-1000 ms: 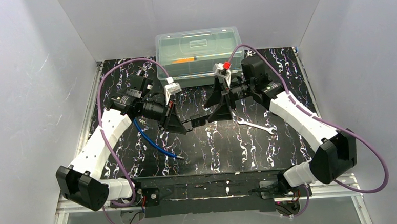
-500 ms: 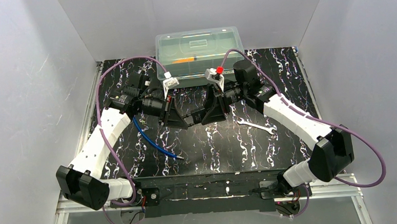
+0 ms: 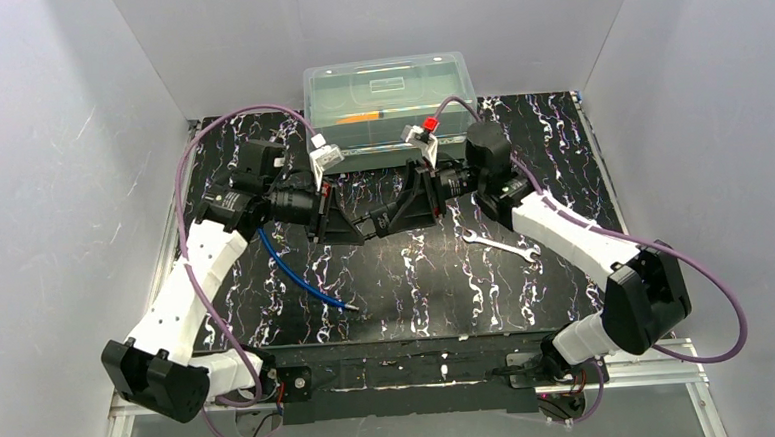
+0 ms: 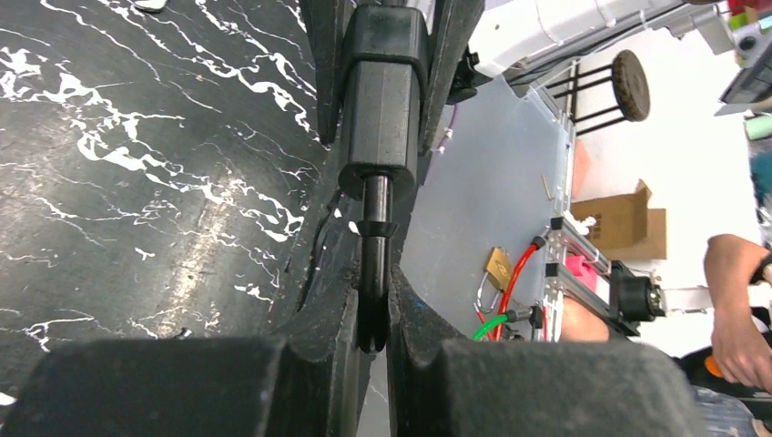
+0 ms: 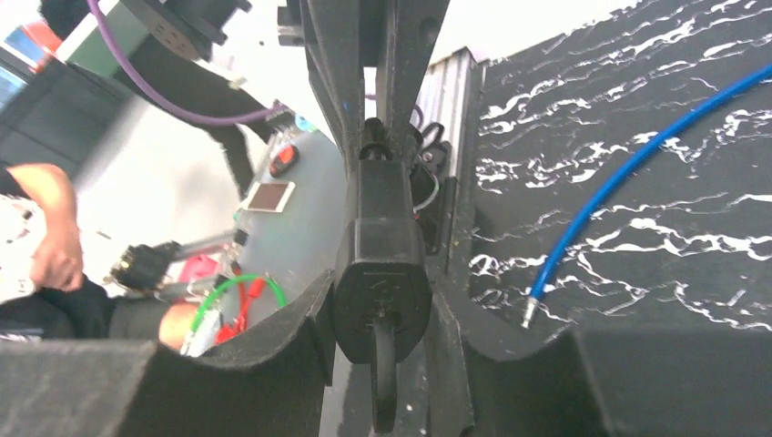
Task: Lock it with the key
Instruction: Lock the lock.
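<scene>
Roughly over mid-table, left gripper pinches a thin dark stem jutting from a black block; right gripper presses that block's sides. Further right lies a wrench. Cannot make out the key anywhere.

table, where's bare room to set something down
Bare: the near strip between the blue tube tip and the wrench. Crowded: the middle, where the left gripper and right gripper hold a black block before the clear box.
</scene>
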### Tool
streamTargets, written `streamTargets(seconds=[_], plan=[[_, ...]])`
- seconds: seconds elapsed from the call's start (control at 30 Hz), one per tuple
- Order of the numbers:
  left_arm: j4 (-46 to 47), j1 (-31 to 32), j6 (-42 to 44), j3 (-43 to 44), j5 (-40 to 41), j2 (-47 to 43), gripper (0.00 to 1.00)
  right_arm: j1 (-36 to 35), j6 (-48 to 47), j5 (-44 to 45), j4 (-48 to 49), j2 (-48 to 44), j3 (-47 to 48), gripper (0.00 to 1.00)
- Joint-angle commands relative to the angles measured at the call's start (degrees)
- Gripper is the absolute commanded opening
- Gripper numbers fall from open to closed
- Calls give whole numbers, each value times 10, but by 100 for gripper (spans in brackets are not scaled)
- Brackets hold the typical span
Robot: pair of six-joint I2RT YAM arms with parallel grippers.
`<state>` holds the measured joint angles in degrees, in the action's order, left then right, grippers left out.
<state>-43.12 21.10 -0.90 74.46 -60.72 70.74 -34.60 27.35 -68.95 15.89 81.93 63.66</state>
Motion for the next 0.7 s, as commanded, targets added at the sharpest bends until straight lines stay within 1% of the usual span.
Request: streamTargets(seconds=[0.0, 0.03, 0.13, 0.4, 0.53, 0.67], plan=[[85, -4, -39, 0, 59, -19, 0, -18, 352, 21, 456, 7, -62, 14], [89, -4, -40, -1, 63, -21, 0, -19, 365, 25, 480, 10, -65, 10], [106, -4, -49, -5, 64, -27, 0, -25, 331, 19, 434, 11, -58, 2], [150, -4, -89, 1, 16, -13, 0, -45, 282, 7, 385, 15, -68, 1], [152, -2, -86, 4, -13, -1, 0, -54, 269, -8, 367, 14, -63, 1], [145, -1, -72, 9, -26, 10, 0, -59, 241, -22, 324, 10, -60, 1]])
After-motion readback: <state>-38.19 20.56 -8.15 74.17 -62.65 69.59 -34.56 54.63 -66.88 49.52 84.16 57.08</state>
